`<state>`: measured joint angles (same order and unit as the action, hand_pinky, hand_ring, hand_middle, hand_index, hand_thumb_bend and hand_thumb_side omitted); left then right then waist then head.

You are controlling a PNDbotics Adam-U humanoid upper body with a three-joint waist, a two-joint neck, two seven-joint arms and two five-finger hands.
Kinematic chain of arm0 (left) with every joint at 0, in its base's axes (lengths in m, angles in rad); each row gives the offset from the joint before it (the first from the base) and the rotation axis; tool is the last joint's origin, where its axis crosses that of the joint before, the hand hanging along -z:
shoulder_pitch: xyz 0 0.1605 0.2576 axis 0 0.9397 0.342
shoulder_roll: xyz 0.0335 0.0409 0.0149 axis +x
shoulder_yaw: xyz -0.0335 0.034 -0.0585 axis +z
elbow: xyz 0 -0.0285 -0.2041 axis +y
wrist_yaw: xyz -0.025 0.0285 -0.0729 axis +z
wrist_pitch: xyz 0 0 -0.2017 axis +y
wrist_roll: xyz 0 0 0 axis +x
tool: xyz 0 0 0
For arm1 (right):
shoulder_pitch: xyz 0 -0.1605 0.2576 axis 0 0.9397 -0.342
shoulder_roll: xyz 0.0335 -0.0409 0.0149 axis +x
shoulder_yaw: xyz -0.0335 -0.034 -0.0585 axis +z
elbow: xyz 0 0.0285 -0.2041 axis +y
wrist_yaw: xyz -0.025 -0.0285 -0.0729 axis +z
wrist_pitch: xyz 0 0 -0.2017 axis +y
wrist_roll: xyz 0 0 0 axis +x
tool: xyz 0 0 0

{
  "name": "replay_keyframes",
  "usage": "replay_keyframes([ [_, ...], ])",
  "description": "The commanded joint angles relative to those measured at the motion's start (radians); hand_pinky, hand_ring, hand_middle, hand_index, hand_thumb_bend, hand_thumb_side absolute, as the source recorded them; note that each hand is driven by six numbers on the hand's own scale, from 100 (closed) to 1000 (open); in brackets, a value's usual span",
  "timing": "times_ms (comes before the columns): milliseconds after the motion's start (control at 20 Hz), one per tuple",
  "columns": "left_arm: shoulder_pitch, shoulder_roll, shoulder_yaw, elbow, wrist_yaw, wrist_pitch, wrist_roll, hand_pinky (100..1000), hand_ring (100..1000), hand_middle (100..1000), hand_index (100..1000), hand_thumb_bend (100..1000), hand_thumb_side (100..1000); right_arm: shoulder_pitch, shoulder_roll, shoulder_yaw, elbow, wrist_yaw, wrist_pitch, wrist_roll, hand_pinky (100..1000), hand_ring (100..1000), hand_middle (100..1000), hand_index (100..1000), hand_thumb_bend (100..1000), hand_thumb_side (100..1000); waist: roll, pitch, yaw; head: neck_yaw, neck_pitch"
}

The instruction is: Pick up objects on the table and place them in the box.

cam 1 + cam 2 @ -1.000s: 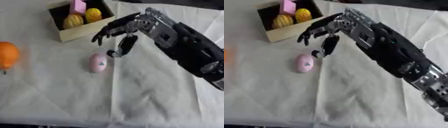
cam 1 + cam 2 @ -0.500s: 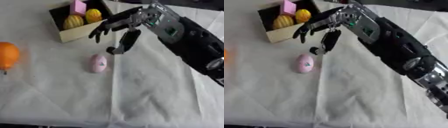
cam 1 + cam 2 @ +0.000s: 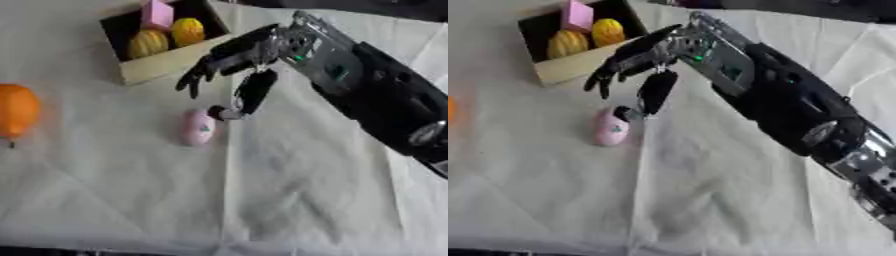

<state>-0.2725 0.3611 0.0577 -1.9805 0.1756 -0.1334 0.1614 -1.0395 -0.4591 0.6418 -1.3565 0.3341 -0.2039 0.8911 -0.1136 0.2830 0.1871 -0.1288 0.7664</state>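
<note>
Your right hand (image 3: 236,62) reaches in from the upper right on a black arm w/ silver joints and hangs over the white cloth-covered table (image 3: 289,190). Its fingers (image 3: 194,75) are spread and only slightly bent, holding nothing, so the hand is released. The thumb (image 3: 249,95) points down, its tip just beside the upper right edge of a small pink egg-shaped object (image 3: 199,128); you can't tell whether they touch. The pink object lies on the cloth, below and a bit right of the box (image 3: 166,62).

The box is an open cardboard tray w/ a dark inside, at top left of the table. In it: two yellow ridged rounded items (image 3: 147,43) side by side, and a pink block (image 3: 158,14) toward the far edge.

An orange fruit (image 3: 17,111) sits at the left edge of the left eye view, well apart from the hand and the box.
</note>
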Motion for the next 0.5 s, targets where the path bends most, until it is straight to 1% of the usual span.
replay_keyframes([
  [50, -0.011, 0.013, 0.001, -0.019, 0.002, -0.001, -0.003, 810, 820, 788, 841, 100, 651, -0.009, -0.003, -0.003, 0.006, 0.025, -0.009, 0.0, 891, 954, 801, 991, 100, 395, -0.004, -0.032, 0.003, -0.003, 0.004],
  [250, -0.012, 0.011, 0.001, -0.019, 0.004, -0.001, -0.004, 810, 821, 788, 841, 100, 651, 0.007, 0.013, 0.004, 0.02, 0.059, -0.016, -0.013, 888, 952, 800, 987, 100, 398, -0.003, -0.029, 0.008, -0.006, 0.004],
  [500, -0.011, 0.007, 0.001, -0.019, 0.006, 0.001, -0.005, 810, 822, 789, 841, 100, 653, 0.033, 0.027, 0.0, 0.034, 0.117, -0.03, -0.045, 884, 949, 800, 982, 100, 378, -0.002, -0.023, 0.011, -0.006, 0.004],
])
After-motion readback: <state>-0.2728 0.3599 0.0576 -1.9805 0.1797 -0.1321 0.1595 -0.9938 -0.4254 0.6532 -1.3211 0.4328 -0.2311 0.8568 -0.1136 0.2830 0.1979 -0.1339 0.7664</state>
